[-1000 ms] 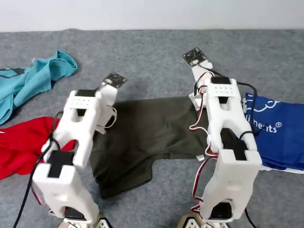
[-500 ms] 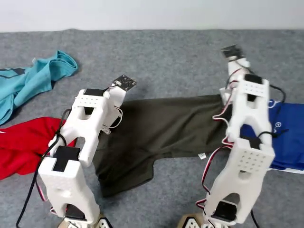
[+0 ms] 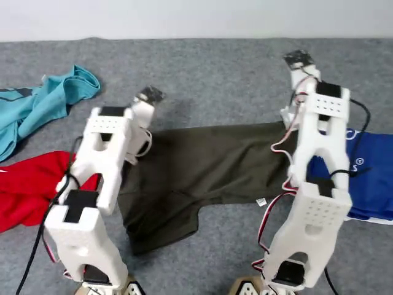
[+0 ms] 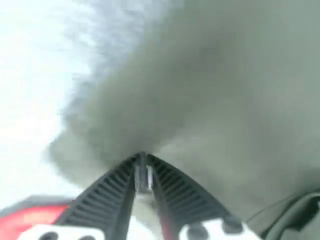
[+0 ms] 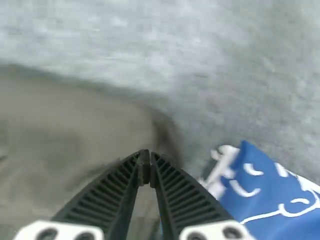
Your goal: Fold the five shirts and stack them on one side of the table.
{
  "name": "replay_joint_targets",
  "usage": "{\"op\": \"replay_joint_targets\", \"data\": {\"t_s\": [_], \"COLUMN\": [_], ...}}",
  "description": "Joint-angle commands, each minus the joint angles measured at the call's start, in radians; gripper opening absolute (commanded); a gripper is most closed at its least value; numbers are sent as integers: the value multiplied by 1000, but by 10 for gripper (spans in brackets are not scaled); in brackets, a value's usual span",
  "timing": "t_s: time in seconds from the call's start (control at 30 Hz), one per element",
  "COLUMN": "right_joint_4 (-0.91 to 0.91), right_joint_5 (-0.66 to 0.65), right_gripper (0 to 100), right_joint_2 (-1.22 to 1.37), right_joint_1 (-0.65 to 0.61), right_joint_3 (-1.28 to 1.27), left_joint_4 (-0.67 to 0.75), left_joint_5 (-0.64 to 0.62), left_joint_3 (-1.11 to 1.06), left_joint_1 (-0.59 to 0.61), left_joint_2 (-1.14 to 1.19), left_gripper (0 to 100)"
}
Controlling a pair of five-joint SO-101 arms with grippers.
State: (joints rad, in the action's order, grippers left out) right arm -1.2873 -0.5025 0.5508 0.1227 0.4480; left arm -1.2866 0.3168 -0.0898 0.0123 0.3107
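left claw [image 4: 142,172]: pinched shut, tips meeting on a bunch of the olive shirt [image 3: 209,166] at its far edge, with cloth puckering out from the nip.
right claw [image 5: 145,167]: also closed tip to tip, at the same shirt's far edge near the opposite corner; it appears to hold the hem.
why held so: as a judgement, the two grips draw the far edge taut between the arms so the shirt lies flat for folding.
olive shirt: spread across the middle of the desk [image 3: 215,67], one sleeve trailing toward the near edge.
blue shirt [image 3: 368,178]: lying flat just beside the right arm; likely the stacking side.
red shirt [image 3: 24,184] and teal shirt [image 3: 43,101]: crumpled on the left, not yet folded.
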Motion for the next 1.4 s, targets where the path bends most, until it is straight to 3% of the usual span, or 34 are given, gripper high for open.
{"op": "replay_joint_targets", "data": {"t_s": [0.0, 0.2, 0.33, 0.53, 0.77, 0.93, 1.17, 1.37], "right_joint_4": [-68, -127, -116, 99, 311, 395, 394, 228], "right_joint_5": [6, 6, 6, 6, 3, -126, -152, -150], "right_gripper": [9, 11, 11, 11, 11, 9, 9, 9], "right_joint_2": [-119, -124, -85, 25, 128, 208, 217, 148], "right_joint_1": [-87, -188, -188, -79, 27, 101, 185, 213], "right_joint_3": [51, 51, 51, 51, 51, 51, 71, 175], "left_joint_4": [-51, -54, -31, -23, -183, -241, -298, -457], "left_joint_5": [-9, -8, -8, -12, -9, -11, -12, -60], "left_joint_3": [81, 96, 97, 223, 452, 555, 665, 923], "left_joint_1": [12, 2, -6, -9, -3, 5, 8, 6], "left_joint_2": [-117, -106, 5, 178, 388, 471, 473, 473], "left_gripper": [6, 6, 6, 6, 6, 6, 6, 6]}}
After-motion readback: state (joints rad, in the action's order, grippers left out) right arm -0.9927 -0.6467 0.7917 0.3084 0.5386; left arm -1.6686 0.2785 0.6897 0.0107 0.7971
